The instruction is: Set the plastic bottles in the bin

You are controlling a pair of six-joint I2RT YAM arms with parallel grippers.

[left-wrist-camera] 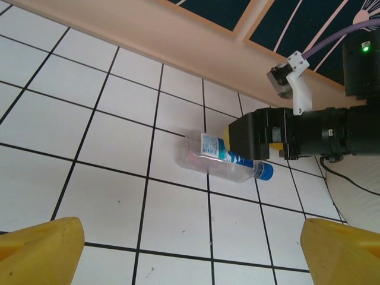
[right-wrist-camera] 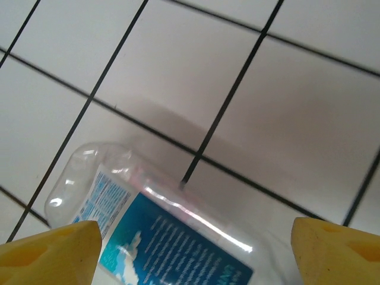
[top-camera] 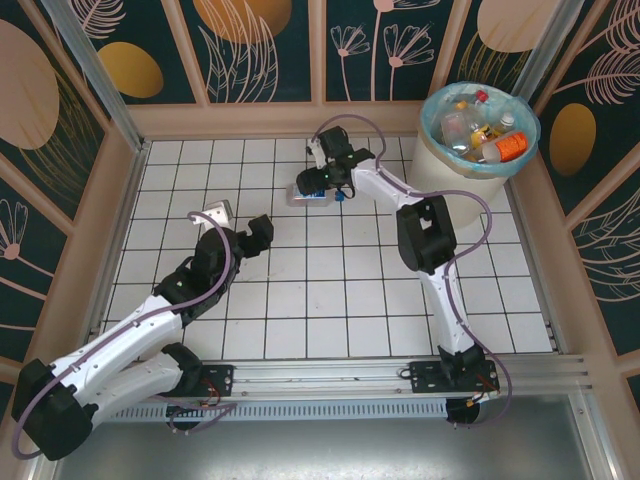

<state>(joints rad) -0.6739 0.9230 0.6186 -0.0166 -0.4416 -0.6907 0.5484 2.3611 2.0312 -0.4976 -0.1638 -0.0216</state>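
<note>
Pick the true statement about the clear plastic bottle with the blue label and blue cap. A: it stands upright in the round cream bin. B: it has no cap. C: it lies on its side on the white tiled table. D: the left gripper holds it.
C: the clear blue-labelled bottle lies flat on the white tiled table, under the open right gripper, outside the bin.

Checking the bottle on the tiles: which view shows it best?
Left wrist: the bottle nearly whole, with its label and blue cap. Top external shows it small, partly under the right gripper; right wrist gives a close-up of its base and label.
</note>
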